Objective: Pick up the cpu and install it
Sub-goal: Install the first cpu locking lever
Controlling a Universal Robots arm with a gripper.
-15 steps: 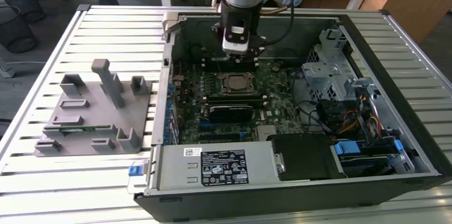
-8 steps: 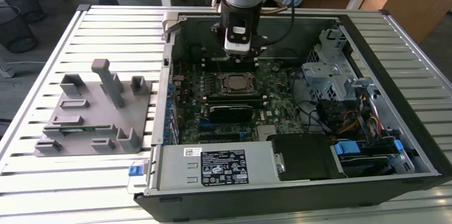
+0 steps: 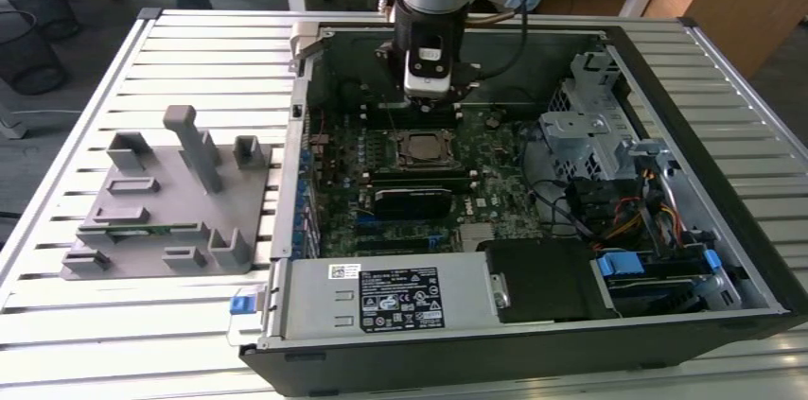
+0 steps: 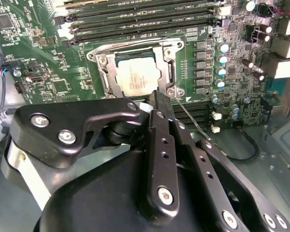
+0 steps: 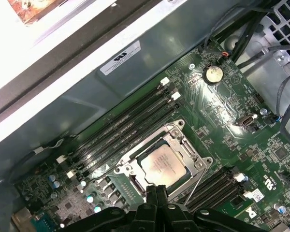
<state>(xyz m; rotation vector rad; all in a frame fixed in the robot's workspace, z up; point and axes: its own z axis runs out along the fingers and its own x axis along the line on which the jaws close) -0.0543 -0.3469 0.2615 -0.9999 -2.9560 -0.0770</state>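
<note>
While the cpu lies seated in the motherboard socket frame inside the open computer case, gripper just above it, fingers pressed together, holding nothing, grey fixture tray beside the case.

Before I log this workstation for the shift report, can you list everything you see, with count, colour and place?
cpu: one, silvery-grey, lying in the socket frame on the motherboard.
socket frame: one, metal, around the cpu.
motherboard: one, green, on the floor of the case.
memory slots: several, black, in rows on both sides of the socket.
coin battery: one, silver, on the motherboard.
computer case: one, black, open, on the table.
power supply: one, grey, at the near end of the case.
fixture block: one, grey, on the table at the exterior view's left.
table: one, slatted metal.
gripper: one, black, fingers closed together, just above the cpu's edge.
</note>
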